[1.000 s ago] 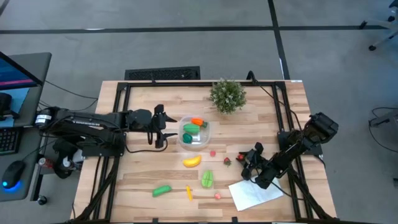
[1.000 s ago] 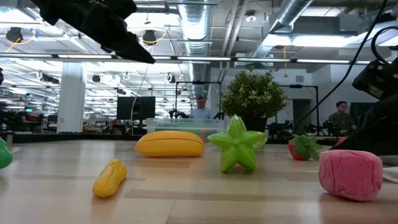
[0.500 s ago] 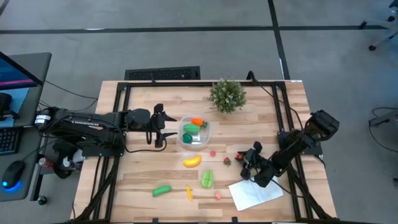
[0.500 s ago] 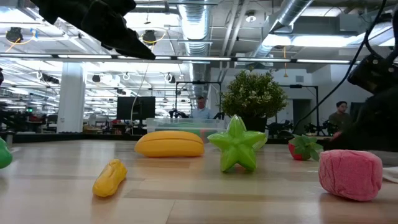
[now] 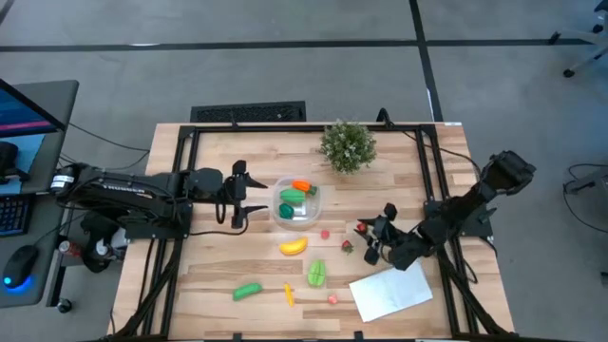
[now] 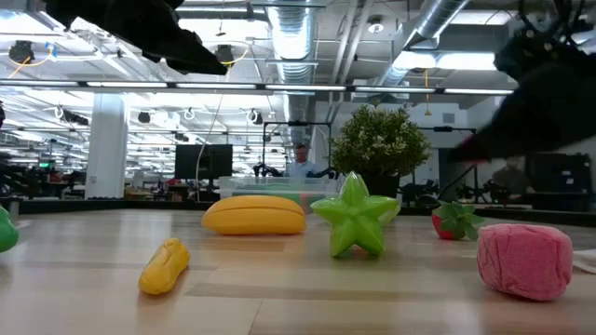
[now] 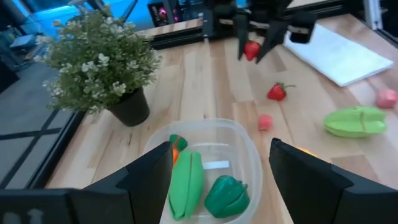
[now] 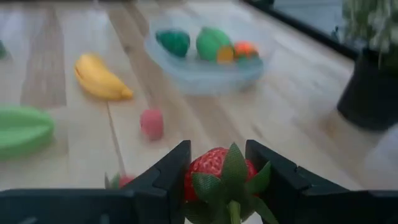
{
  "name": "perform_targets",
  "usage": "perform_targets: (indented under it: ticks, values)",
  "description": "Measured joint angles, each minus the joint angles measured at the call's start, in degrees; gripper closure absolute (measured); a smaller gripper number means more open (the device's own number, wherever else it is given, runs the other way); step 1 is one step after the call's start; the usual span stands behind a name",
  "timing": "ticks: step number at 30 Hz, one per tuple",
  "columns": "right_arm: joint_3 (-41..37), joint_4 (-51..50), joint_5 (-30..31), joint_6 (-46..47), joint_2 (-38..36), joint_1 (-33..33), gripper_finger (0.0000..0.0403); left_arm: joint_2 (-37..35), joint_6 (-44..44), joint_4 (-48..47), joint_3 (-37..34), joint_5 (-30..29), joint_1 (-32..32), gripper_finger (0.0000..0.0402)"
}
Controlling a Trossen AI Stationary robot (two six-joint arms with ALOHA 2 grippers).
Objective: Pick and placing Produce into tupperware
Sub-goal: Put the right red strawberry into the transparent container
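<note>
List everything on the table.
tupperware: one, clear, mid-table, holding two green pieces and a carrot
banana: one, yellow, beside tupperware
starfruit: one, green, beside banana
green vegetable: one, green, front edge
small yellow piece: one, yellow, beside it
pink pieces: two, mid-table and by sheet
strawberries: two, red, one lying, one held
potted plant: one, green, back edge
white sheet: one, near right arm
left gripper: open, beside tupperware
right gripper: shut on strawberry

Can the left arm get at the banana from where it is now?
Probably yes: the left gripper hangs open beside the tupperware, and the banana lies just past it with bare table between.
</note>
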Motion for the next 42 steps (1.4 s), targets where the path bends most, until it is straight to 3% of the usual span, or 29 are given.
perform_targets:
  ticks: [10,19,25,35,42]
  values:
    - [0.09,17.13,-10.63,-23.55,-3.28,-8.91,0.0251,-2.70,-2.03,-3.81,0.00,-1.64,-3.30,0.0145]
    - [2.28,22.42,-23.11,-33.16,-2.95,-17.50,0.0285,-2.66,-3.64,-5.38,0.00,-2.03,-5.61,0.0145]
    - [3.30,17.92,-28.93,-33.33,-2.97,-20.27,0.0290,-2.66,-3.96,-5.63,0.00,-2.07,-6.55,0.0145]
    - [3.30,0.82,-29.14,-23.86,-2.97,-20.82,0.0288,-2.66,-4.20,-5.80,0.00,-3.39,-6.66,0.0145]
    - [3.30,-5.30,-29.35,-17.13,-2.97,-20.78,0.0240,-2.66,-4.43,-5.92,0.00,-4.46,-6.66,0.0145]
